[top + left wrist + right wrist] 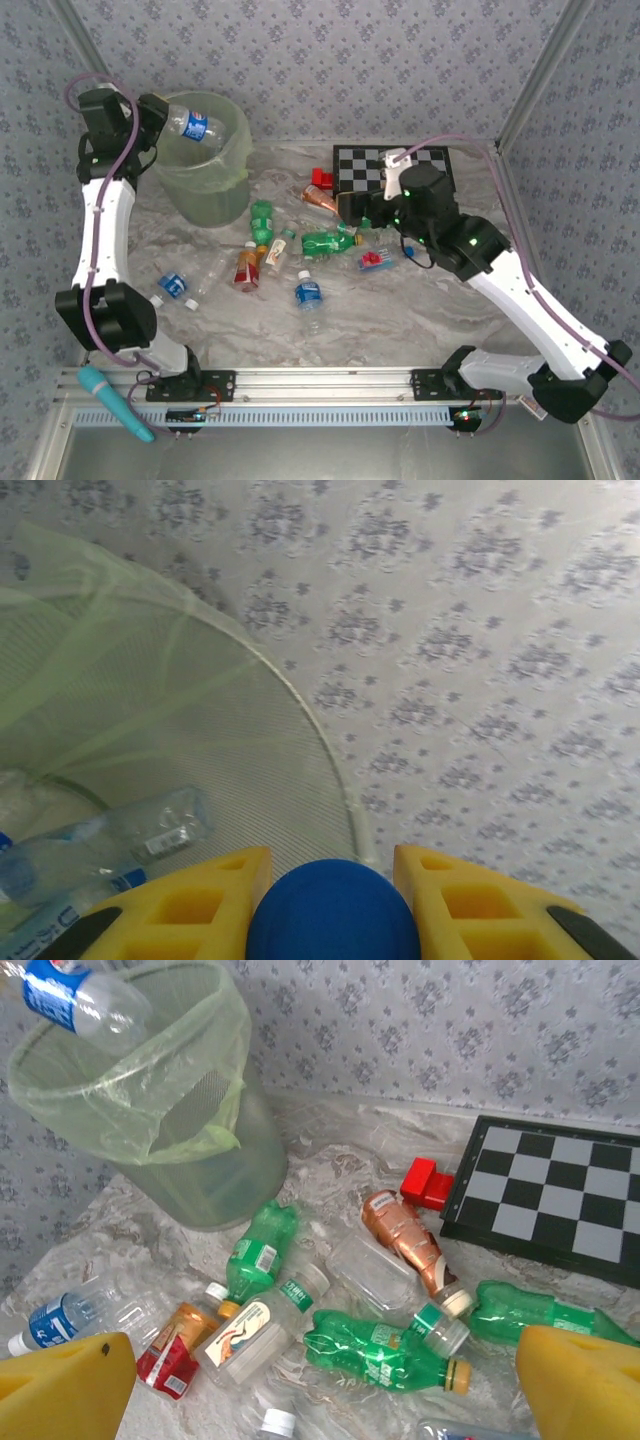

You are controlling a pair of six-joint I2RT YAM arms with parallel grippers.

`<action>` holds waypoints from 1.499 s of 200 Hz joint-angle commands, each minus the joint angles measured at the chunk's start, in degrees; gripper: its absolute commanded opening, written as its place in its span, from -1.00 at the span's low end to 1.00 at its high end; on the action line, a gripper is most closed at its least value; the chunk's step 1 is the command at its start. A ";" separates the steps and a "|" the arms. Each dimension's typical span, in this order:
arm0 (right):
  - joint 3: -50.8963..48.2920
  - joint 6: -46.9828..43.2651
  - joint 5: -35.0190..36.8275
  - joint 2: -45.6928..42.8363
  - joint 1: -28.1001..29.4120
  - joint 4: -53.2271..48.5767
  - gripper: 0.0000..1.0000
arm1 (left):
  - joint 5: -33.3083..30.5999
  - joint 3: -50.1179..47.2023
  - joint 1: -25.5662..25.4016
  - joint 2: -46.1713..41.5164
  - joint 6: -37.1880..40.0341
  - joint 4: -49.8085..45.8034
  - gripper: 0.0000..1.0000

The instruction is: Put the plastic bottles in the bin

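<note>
Left claw (333,872) is clamped on the cap end of a blue-label bottle (195,123) lying sideways over the bin (215,190) mouth at upper left, so probably a straight drop, while the right claw (362,213) hangs wide open, empty, above the other bottles (300,250) mid-tabletop (400,320).

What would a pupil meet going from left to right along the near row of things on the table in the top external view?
blue-labelled clear bottle → plain clear bottle → orange-red bottle → second blue-labelled bottle → small red and blue object
</note>
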 commanded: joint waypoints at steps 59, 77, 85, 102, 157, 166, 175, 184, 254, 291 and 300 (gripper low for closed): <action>-1.70 -0.76 -5.84 0.09 -4.61 -0.26 0.99 | -4.27 9.66 0.59 4.73 3.00 -7.18 1.00; -1.70 -0.15 -5.58 1.00 -4.77 0.18 0.99 | -4.27 10.17 0.59 3.95 4.31 -8.51 1.00; -1.79 0.21 -5.49 1.38 -4.79 0.44 0.99 | -4.20 10.06 0.58 3.33 4.72 -8.98 0.99; -1.91 0.92 -5.30 2.35 -4.87 0.63 0.99 | -3.27 8.95 0.50 1.78 5.07 -9.28 1.00; -2.84 2.78 -1.44 5.67 -3.61 -0.45 0.99 | -0.98 3.01 -2.34 -4.92 8.37 -10.27 1.00; -3.28 3.39 0.16 6.08 -2.68 -0.98 0.99 | -0.82 2.28 -2.97 -5.97 9.38 -10.95 0.99; -3.85 3.81 0.92 6.34 -1.57 -1.10 0.99 | -0.76 1.59 -3.65 -6.91 10.40 -11.67 1.00; -4.71 4.72 2.06 6.62 -0.21 -1.04 0.99 | -0.59 1.30 -4.24 -7.61 11.57 -12.65 0.99; -12.84 11.81 3.66 11.83 11.24 0.84 0.99 | 0.30 -5.10 -12.69 -13.85 17.34 -17.80 1.00; -17.19 15.92 1.19 15.85 14.53 3.87 0.81 | -1.02 -9.92 -16.75 -18.01 19.37 -19.78 0.99; -17.98 17.05 0.86 16.73 15.42 4.74 0.79 | -1.02 -11.33 -16.88 -19.08 19.24 -19.92 1.00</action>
